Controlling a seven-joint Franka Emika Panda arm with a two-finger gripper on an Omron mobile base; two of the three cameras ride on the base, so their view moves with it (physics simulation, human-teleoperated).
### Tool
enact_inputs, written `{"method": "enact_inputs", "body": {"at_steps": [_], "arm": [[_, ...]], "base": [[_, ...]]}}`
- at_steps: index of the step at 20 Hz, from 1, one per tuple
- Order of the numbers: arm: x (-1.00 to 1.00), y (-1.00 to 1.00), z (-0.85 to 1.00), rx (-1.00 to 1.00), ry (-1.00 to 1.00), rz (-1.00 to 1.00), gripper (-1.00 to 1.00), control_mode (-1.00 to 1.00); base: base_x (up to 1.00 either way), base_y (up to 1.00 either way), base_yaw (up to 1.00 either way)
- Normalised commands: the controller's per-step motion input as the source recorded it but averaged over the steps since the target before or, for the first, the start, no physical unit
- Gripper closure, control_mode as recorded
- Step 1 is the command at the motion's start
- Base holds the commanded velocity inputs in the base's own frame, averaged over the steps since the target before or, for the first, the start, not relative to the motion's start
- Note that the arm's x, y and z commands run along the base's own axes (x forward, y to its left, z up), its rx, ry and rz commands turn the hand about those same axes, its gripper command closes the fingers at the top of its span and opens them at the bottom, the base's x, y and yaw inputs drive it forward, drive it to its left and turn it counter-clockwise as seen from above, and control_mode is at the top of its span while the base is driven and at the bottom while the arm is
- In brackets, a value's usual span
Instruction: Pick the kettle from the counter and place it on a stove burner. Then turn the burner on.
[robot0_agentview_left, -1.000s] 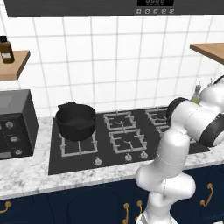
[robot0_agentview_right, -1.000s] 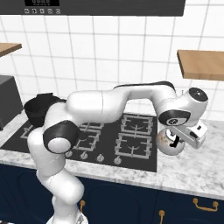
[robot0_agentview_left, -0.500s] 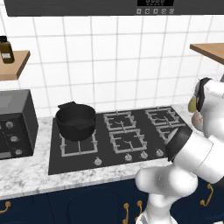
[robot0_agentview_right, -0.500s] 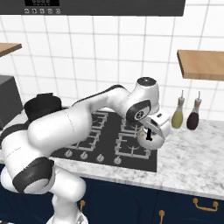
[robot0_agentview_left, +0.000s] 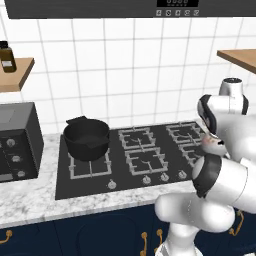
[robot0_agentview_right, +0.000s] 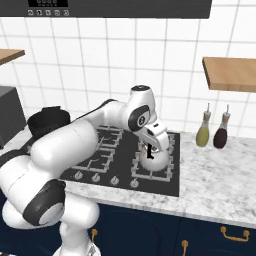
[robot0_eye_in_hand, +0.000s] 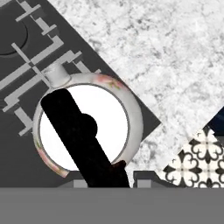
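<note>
**White kettle held over the front right burner**

Black cast pot (robot0_agentview_left: 86, 138) occupies the far left grate of the cooktop (robot0_agentview_left: 80, 180); it plays no part in this step. Moving right, the middle grates stand bare. At the right end, in the right base view, the gripper (robot0_agentview_right: 151, 148) is closed on the arched black handle of the kettle (robot0_agentview_right: 154, 160), which sits on or just above the front right stove burner (robot0_agentview_right: 167, 172); contact with the grate cannot be confirmed.

In the hand view the kettle (robot0_eye_in_hand: 131, 113) lies directly below the gripper, at centre. Its handle runs from 11 o'clock to 5 o'clock and passes between the finger tips at the bottom edge. The spout points to 11 o'clock, toward the grate bars. The counter (robot0_eye_in_hand: 166, 52) fills the 1 to 3 o'clock sector, so the kettle body lies near the cooktop's right edge.

Judgement: the placing step is nearly complete. A short vertical descent, then release, should seat the kettle. The silver knobs (robot0_agentview_right: 113, 180) along the front edge come next.
</note>
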Motion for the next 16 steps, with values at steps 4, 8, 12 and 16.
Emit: {"method": "enact_inputs", "body": {"at_steps": [4,8,12,16], "arm": [[0.63,0.0,-0.03,0.07,0.0,0.0,1.0,-1.0],[0.45,0.08,-0.11,0.15,0.01,0.0,1.0,-1.0],[0.38,0.03,-0.22,0.07,0.01,0.0,1.0,-1.0],[0.25,0.0,-0.32,-0.01,0.0,0.0,1.0,-1.0]], "base": [[0.0,0.0,0.0],[0.0,0.0,0.0],[0.0,0.0,0.0],[0.0,0.0,0.0]]}}
